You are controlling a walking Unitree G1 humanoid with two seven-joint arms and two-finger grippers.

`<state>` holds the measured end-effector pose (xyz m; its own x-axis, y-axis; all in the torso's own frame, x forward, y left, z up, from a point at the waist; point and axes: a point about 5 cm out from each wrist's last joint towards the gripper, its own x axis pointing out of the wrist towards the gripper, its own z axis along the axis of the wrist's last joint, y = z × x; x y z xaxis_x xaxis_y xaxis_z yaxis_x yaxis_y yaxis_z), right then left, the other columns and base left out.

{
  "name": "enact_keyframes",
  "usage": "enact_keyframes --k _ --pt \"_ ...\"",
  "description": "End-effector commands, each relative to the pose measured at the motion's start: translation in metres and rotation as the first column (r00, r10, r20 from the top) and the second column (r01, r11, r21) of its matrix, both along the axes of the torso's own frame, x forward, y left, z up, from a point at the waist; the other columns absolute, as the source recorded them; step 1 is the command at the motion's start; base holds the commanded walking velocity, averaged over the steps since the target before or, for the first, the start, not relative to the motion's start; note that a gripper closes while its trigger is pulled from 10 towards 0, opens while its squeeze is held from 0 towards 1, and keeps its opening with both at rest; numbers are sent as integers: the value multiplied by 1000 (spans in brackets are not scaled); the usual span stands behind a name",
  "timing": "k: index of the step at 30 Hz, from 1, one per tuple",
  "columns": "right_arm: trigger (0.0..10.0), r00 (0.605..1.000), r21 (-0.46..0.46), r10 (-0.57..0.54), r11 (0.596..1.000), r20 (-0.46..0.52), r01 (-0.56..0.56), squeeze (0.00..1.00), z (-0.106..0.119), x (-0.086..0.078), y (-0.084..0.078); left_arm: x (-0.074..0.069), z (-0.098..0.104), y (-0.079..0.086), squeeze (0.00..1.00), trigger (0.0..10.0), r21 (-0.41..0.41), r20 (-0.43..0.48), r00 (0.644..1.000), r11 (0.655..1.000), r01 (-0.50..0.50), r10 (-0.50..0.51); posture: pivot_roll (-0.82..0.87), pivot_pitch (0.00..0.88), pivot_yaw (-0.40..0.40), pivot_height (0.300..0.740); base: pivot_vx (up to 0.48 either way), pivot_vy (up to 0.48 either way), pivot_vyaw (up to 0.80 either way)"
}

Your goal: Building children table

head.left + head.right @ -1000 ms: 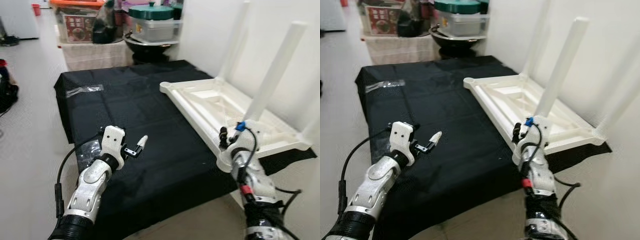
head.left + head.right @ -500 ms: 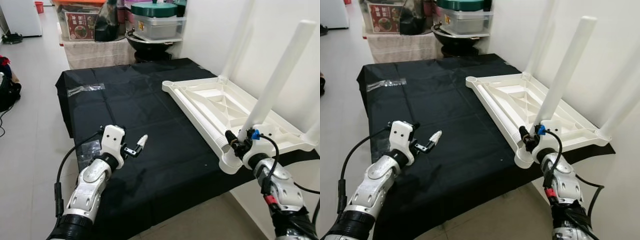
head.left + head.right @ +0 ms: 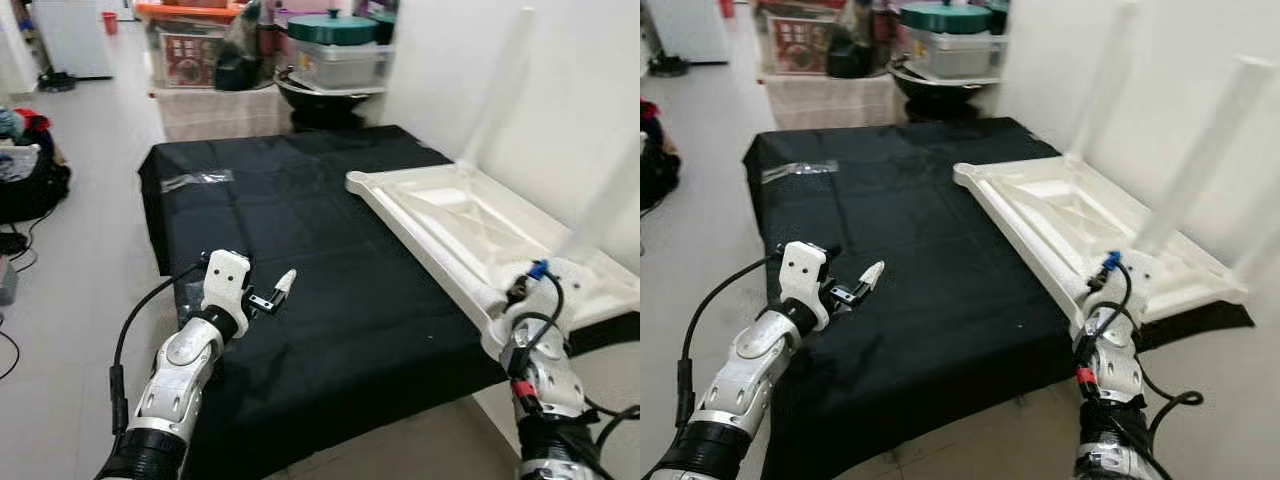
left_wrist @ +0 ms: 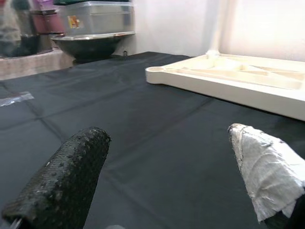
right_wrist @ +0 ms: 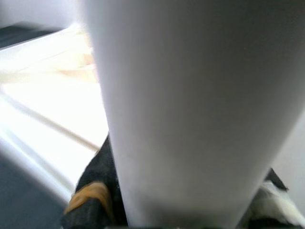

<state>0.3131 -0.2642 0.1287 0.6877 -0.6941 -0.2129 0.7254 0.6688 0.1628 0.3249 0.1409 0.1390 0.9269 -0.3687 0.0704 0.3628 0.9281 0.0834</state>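
Children's table (image 3: 470,215): white plastic, upside down on the black cloth (image 3: 300,230), its underside ribs facing up; it lies at the cloth's right side, close to the white wall (image 3: 470,60).
Table legs: three stand upright, two at the table's wall-side corners and one near leg (image 3: 1205,150) held in my right end effector; all look pale and blurred against the wall.
My right end effector (image 3: 1102,275): at the near corner of the children's table, right at the base of the near leg. In my right wrist view the white leg (image 5: 190,105) stands between my two black fingers (image 5: 93,191), one on each side and touching it, so I am closed around the leg.
My left end effector (image 3: 272,296): raised over the black cloth, well to the left of the children's table, holding nothing. Its fingers are spread wide; in my left wrist view one is bare black (image 4: 62,181) and the other is wrapped in white tape (image 4: 264,167), with cloth showing between them.
Black cloth: covers a low platform on the floor; a strip of clear plastic (image 3: 195,180) lies on its far left part, well apart from the children's table.
Beyond the cloth: storage boxes (image 3: 195,40), a dark wok (image 3: 325,95) and a green-lidded container (image 3: 345,45) stand behind the children's table's far end.
Floor: pale tiles (image 3: 80,230) left of the cloth, with a dark bag (image 3: 30,180) at the edge.
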Motion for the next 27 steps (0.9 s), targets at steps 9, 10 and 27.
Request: enact_keyframes --k 9,10,27 --pt "10000 967 158 254 956 -17 -249 0 -17 14 30 1 -1 -5 0 10000 5 -6 1000 1000 14 -14 64 0 -93 740 0 0 0" --pt "10000 959 133 282 950 31 -283 0 -10 17 31 0 -2 -2 0 10000 6 -9 1000 1000 9 -9 60 0 -93 740 0 0 0" --pt "10000 896 -165 411 908 170 -386 1000 35 -6 8 1 -2 -5 0 10000 -2 -9 1000 1000 19 -19 27 0 -74 740 0 0 0"
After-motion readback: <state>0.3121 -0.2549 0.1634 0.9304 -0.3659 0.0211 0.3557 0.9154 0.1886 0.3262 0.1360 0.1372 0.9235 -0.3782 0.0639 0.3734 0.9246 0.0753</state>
